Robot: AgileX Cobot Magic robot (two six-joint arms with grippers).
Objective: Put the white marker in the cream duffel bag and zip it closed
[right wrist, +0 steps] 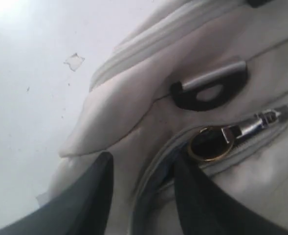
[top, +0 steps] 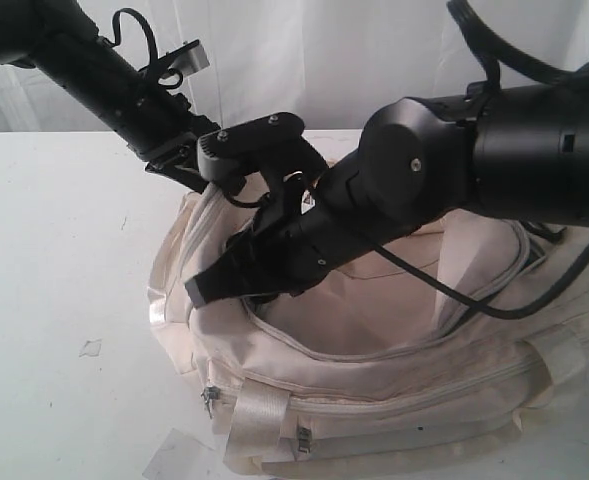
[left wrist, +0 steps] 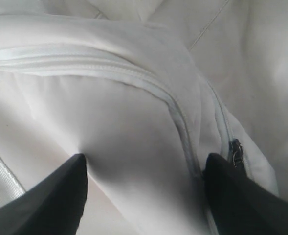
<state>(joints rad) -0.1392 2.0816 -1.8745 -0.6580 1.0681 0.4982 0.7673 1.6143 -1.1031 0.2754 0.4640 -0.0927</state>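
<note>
Cream duffel bag [top: 374, 390] lies on the white bench [top: 54, 250], soft fabric, grey zips, and a shiny strap [top: 259, 410] across the front. No writing is legible on it. The white marker is not visible in any view. Left gripper [left wrist: 144, 166] has its fingers [left wrist: 60, 191] wide apart, pressed on bag cloth, with a small zip pull [left wrist: 236, 152] just beside one finger. Right gripper [right wrist: 143, 164] has its fingers [right wrist: 92, 191] apart over a zip line, near a silver pull with gold ring [right wrist: 217, 142] and a black loop [right wrist: 210, 88].
</note>
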